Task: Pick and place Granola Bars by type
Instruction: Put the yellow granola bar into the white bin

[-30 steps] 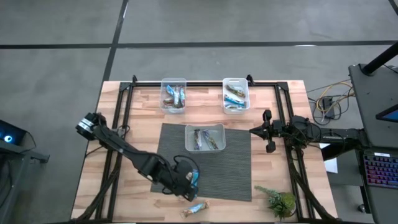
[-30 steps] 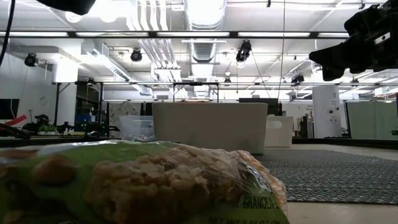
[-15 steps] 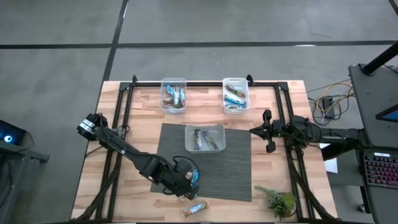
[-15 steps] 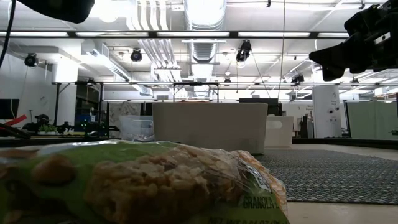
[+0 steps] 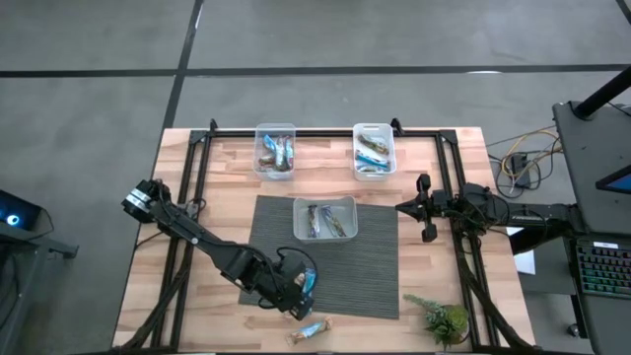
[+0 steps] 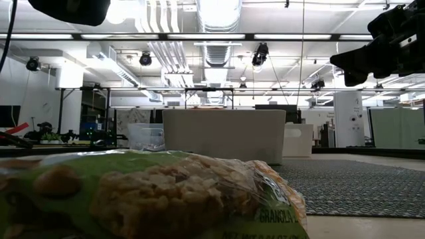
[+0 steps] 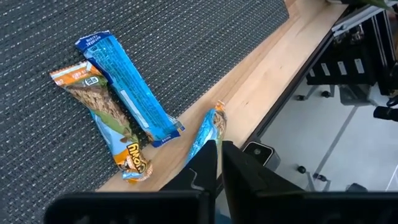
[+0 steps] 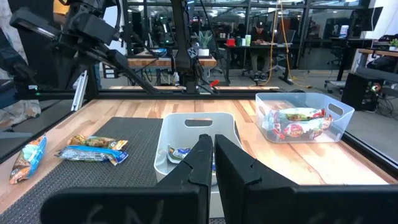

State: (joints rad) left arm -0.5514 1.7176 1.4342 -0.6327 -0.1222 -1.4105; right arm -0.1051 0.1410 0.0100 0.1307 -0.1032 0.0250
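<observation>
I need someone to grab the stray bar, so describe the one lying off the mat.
Start at the dark mat on the wooden table. Just past its near edge lies one granola bar, alone on bare wood; the other loose bars rest on the mat.

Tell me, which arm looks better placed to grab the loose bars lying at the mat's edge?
The left. Its pincer, shut, hangs right above the loose bars at the mat edge, while the right pincer waits by the table's right side.

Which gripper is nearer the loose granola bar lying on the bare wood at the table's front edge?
The left. The left gripper hangs just beside that granola bar, over the mat's front edge. The right gripper waits far off, by the mat's right rear corner.
</observation>
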